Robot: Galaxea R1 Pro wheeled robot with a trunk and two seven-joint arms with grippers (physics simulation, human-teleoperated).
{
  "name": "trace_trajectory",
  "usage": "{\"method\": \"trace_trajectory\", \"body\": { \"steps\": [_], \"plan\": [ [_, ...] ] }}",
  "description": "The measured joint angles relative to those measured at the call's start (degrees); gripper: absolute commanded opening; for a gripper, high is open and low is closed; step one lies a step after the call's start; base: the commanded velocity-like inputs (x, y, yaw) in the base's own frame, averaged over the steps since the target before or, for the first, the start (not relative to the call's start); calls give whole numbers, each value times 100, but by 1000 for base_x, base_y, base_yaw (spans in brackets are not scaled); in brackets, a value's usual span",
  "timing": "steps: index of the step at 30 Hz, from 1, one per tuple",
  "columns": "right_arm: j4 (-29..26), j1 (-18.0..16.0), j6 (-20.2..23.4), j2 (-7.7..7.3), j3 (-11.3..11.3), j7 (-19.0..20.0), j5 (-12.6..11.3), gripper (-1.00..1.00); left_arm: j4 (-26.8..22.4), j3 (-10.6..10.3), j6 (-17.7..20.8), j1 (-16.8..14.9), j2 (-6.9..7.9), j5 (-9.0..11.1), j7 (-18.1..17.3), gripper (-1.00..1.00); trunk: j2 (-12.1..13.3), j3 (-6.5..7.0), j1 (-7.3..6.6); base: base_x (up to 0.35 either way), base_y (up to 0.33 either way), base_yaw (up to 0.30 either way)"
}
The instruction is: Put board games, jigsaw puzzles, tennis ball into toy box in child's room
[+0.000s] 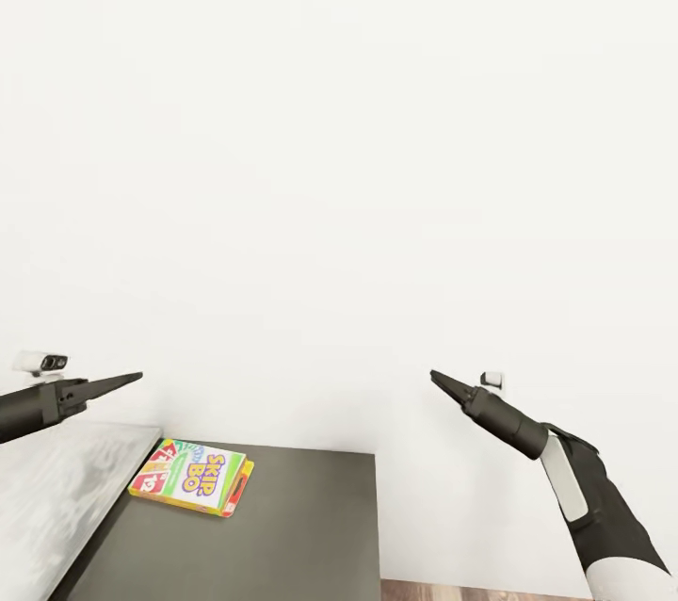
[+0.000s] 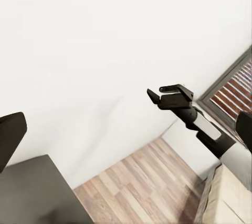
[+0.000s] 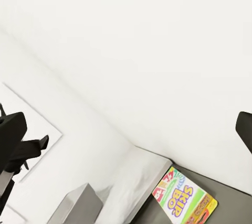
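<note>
Head view: flat white-green-purple SKIP-BO board game box (image 1: 191,477) lies on the dark grey table top (image 1: 282,535), below and between left gripper (image 1: 132,379) and right gripper (image 1: 439,380), both released and empty.

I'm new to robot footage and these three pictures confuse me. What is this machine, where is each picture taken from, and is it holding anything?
This is a simulated two-armed robot on wheels. The large picture comes from a camera on its head, looking forward and down. The dark pointed shapes are its left gripper and right gripper, both raised in front of a white wall.

The other two pictures come from cameras near each gripper. The left wrist view looks across at the right gripper, whose fingers stand apart and hold nothing. I cannot tell how the left gripper stands.

Below lies the table, a dark grey top joined to a light grey one. On the dark part rests a SKIP-BO box, one of the board games, flat and untouched.
</note>
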Motion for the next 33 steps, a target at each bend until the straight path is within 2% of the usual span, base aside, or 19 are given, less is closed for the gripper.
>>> {"method": "trace_trajectory", "body": {
  "steps": [3, 6, 26, 32, 33],
  "plan": [
    [-8, -7, 12, 2, 14, -16, -13, 100, -96, 96, 18, 96, 4, 90, -94, 100, 0, 0, 0, 0, 0, 0],
    [-13, -9, 17, 2, 18, -29, -17, 100, -193, 182, 29, 144, 6, 97, -95, 100, 0, 0, 0, 0, 0, 0],
    [-11, -11, 95, -91, -10, -48, -22, 100, -246, 184, 51, 152, 1, 68, -95, 100, 1, -28, 0, 0, 0, 0],
    [-5, -11, 103, -227, -6, -39, -25, 100, -246, 163, 62, 152, -29, 55, 96, 100, 1, -73, 0, 0, 0, 0],
    [-1, -11, 104, -248, -6, -36, -24, 100, -245, 161, 62, 152, -41, 41, 720, 100, 1, -82, 1, 0, 0, 0]
  ]
}}
